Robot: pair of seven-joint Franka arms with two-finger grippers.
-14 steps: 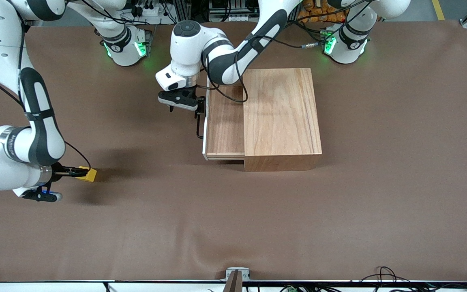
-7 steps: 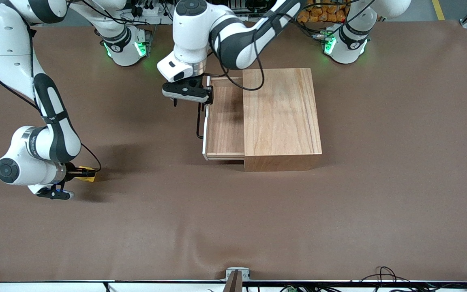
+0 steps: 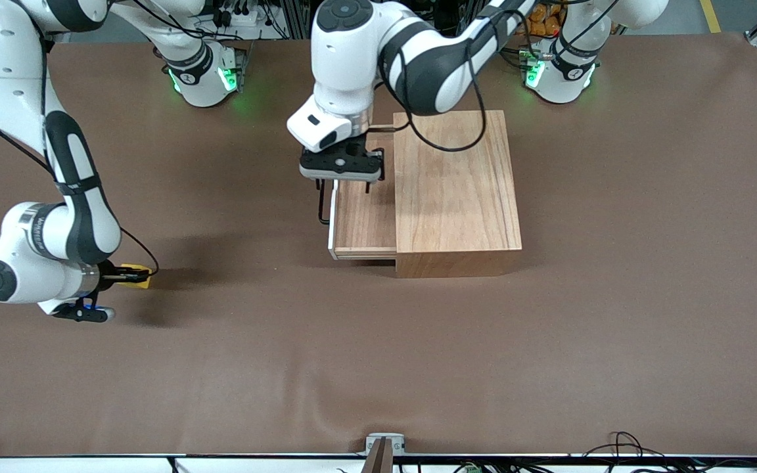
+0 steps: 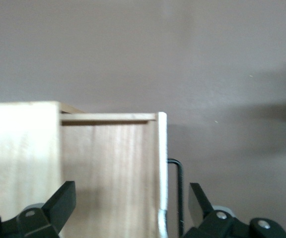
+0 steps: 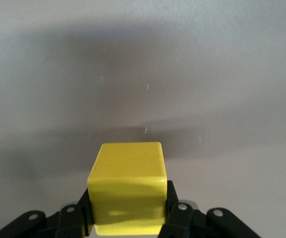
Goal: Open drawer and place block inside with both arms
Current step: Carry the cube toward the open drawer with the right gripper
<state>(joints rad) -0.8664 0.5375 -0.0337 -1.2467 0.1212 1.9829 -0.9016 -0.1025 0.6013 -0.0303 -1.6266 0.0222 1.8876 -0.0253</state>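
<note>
Drawer (image 3: 363, 220) was already pulled out of the wooden cabinet (image 3: 457, 187) toward the right arm's end of the table (image 3: 378, 355) when we looked, with its white front panel and thin black wire handle (image 3: 320, 205) facing that way. Inside we only saw bare wood.

The left hand (image 3: 342, 165) hung above the end of the drawer farthest from the front camera, pointing straight down, its arm bent in an arch over the cabinet top. From the left wrist view its two fingers (image 4: 63, 198) were spread apart, one over the drawer's floor and the other out past the front panel on the handle side, gripping nothing.

The right arm came down along its end of the table and folded low, wrist turned so the right hand (image 3: 125, 276) pointed nearly straight down just above the table. That hand was clamped on the little yellow block (image 5: 128, 186), well away from the cabinet and nearer the front camera. We couldn't tell whether the block rested on the table or was lifted a hair.

In the front view most of the block was hidden by the fingers, just a yellow sliver (image 3: 137, 276) showing. The left hand's body covered the drawer's farthest corner, and the left wrist view cut off the handle's lower part.
</note>
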